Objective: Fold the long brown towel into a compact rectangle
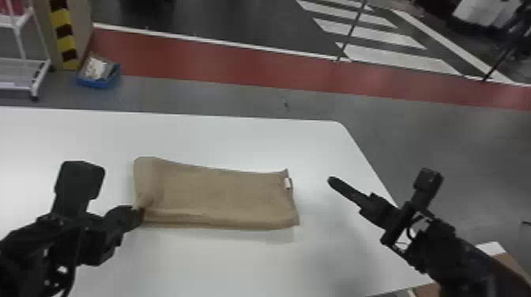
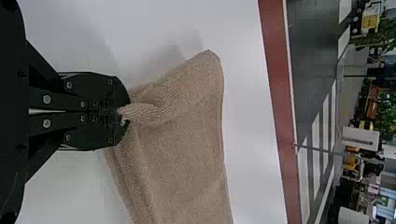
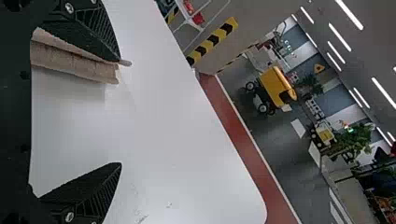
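The towel point(image 1: 221, 193) lies flat on the bench point(image 1: 221, 268) between the two claws, its near left corner in the left claw point(image 1: 137, 216), the rest stretching right and forward from there. A tag point(image 1: 288, 183) sits on its right end, towards the right claw point(image 1: 334, 182), which is apart from it. The bench's right edge runs behind the right claw. Ahead of the left claw, beyond the bench, a bin point(image 1: 96, 83) is on the floor point(image 1: 177, 94), a rack point(image 1: 23, 75) farther left.

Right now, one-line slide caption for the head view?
Left tool pinches the near left corner of the folded brown towel; right tool hangs open.
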Tool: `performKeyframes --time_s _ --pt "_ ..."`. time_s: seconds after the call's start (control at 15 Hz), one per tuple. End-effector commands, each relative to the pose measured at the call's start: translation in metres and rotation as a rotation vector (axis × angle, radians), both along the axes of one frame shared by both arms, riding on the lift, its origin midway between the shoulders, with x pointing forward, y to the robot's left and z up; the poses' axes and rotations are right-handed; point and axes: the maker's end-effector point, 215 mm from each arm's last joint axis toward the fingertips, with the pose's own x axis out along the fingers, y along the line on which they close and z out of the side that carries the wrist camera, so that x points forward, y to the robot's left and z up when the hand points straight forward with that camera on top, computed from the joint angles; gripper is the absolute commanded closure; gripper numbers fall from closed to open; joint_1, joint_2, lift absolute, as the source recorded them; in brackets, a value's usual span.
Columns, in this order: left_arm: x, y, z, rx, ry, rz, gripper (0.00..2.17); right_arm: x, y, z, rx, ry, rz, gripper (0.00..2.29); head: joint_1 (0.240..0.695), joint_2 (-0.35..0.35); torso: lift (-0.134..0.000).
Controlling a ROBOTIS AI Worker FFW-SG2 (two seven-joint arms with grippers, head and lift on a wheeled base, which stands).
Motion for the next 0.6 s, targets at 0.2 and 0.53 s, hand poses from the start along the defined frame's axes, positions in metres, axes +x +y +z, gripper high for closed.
performKeyframes --time_s 0.2,0.53 --pt "-0.037 0.021 -0.003 0.021 0.076 0.014 1.38 0.003 0.007 -0.001 0.002 -0.002 0.010 0.10 0.695 -0.347 -0.123" --pt "-0.031 0.019 0.002 0.012 0.055 0.018 0.50 0.002 0.009 -0.002 0.005 0.004 0.013 0.10 0.695 -0.346 -0.123"
